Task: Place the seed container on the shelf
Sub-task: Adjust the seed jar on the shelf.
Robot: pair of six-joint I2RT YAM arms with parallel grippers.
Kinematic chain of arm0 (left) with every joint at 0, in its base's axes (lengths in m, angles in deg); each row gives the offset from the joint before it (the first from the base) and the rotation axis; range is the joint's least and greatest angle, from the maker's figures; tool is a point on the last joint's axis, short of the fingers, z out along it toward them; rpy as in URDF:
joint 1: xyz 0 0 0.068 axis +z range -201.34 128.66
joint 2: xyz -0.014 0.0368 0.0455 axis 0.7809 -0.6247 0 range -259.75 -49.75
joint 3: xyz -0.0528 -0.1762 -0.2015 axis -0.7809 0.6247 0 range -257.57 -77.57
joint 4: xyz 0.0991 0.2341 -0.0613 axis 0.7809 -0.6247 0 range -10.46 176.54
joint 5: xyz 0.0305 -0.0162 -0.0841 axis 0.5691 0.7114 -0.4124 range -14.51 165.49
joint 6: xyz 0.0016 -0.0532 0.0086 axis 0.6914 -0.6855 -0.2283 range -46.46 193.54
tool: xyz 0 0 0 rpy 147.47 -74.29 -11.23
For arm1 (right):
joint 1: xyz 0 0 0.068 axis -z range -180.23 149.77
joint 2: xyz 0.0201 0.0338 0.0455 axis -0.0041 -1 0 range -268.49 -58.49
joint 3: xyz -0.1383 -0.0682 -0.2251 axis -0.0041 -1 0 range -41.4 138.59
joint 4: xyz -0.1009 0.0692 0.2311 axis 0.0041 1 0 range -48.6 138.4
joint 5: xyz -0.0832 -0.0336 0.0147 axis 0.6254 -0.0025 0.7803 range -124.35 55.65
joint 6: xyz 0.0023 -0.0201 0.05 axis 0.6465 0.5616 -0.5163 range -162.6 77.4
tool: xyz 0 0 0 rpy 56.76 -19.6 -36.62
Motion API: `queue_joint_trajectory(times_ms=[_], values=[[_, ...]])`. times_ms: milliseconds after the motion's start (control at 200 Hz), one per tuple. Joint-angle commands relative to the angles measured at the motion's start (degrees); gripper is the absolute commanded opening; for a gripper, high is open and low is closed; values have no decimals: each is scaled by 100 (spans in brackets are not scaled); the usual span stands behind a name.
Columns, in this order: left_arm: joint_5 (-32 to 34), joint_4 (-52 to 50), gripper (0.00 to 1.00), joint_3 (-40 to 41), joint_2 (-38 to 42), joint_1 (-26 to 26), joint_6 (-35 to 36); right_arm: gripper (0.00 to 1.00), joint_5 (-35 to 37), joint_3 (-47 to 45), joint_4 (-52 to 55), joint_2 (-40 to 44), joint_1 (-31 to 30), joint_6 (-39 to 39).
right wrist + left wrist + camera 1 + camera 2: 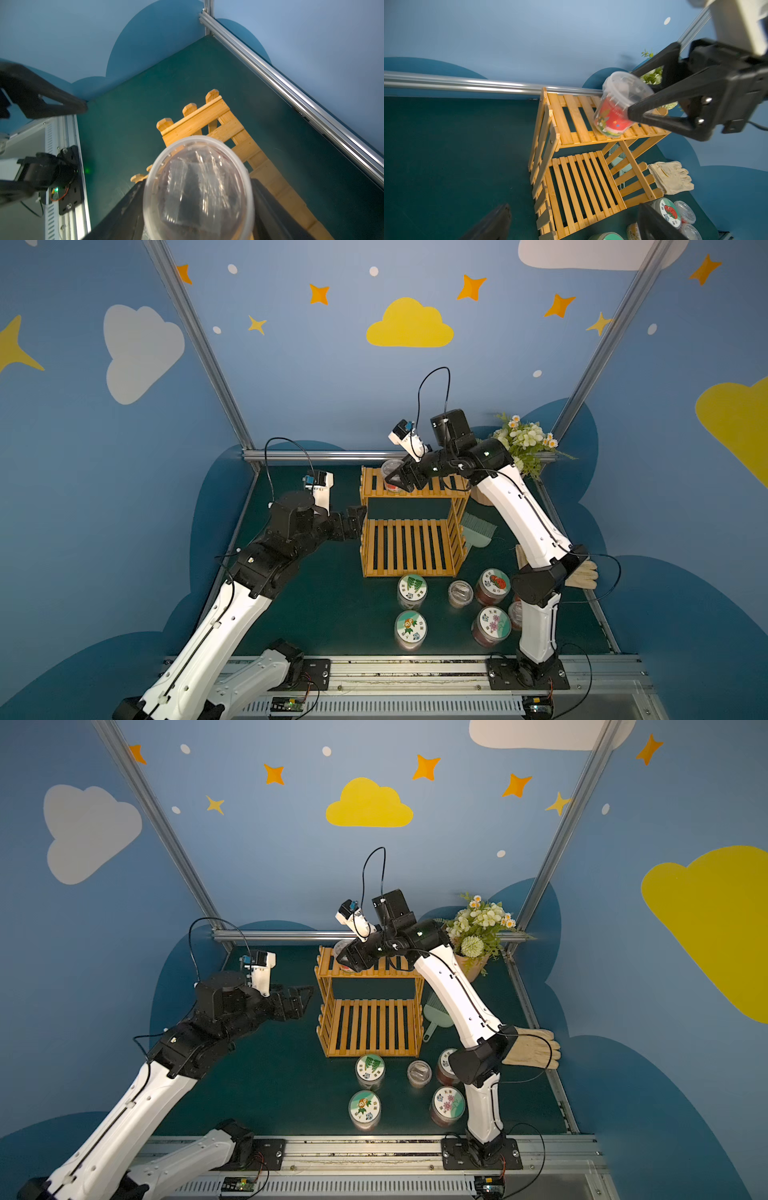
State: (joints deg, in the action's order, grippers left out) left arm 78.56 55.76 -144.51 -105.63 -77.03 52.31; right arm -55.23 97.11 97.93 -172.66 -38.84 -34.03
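Observation:
The seed container (618, 104) is a clear tub with a red label and a clear lid (197, 187). It is tilted, with its base at the slats of the top tier of the wooden shelf (577, 182), toward the tier's left end. My right gripper (631, 93) is shut on it, one black finger on each side. Both top views show the container (390, 472) (344, 952) partly hidden by the right gripper (395, 481) (347, 961) above the shelf (409, 547) (370, 1027). My left gripper (359, 518) (307, 996) stands open and holds nothing, just left of the shelf.
Several lidded containers (411, 591) (490, 626) stand in front of the shelf, with a small clear tub (460, 593) among them. A green scoop (478, 531) lies right of the shelf. A flower pot (478, 928) stands at the back right and gloves (532, 1046) lie at the right edge.

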Motion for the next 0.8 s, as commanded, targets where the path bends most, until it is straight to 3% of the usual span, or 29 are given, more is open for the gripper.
queue_joint_trajectory(times_ms=[0,85,295,430,626,796], values=[[110,188,100,99,-45,126,-246,71,576,101,-307,18,-185,-750],[-1,308,100,210,-16,240,-375,70,836,98,-504,-32,-226,-1173],[-274,328,100,417,85,500,-551,70,725,-249,-1227,-18,-295,-1717],[-701,463,100,537,132,602,-549,71,474,-435,-1550,-56,-358,-1521],[-1046,506,100,602,77,682,-601,71,1172,-526,-1749,-98,-477,-1130],[-1156,481,100,594,-8,745,-620,72,1275,-847,-1913,-23,-536,-1033]])
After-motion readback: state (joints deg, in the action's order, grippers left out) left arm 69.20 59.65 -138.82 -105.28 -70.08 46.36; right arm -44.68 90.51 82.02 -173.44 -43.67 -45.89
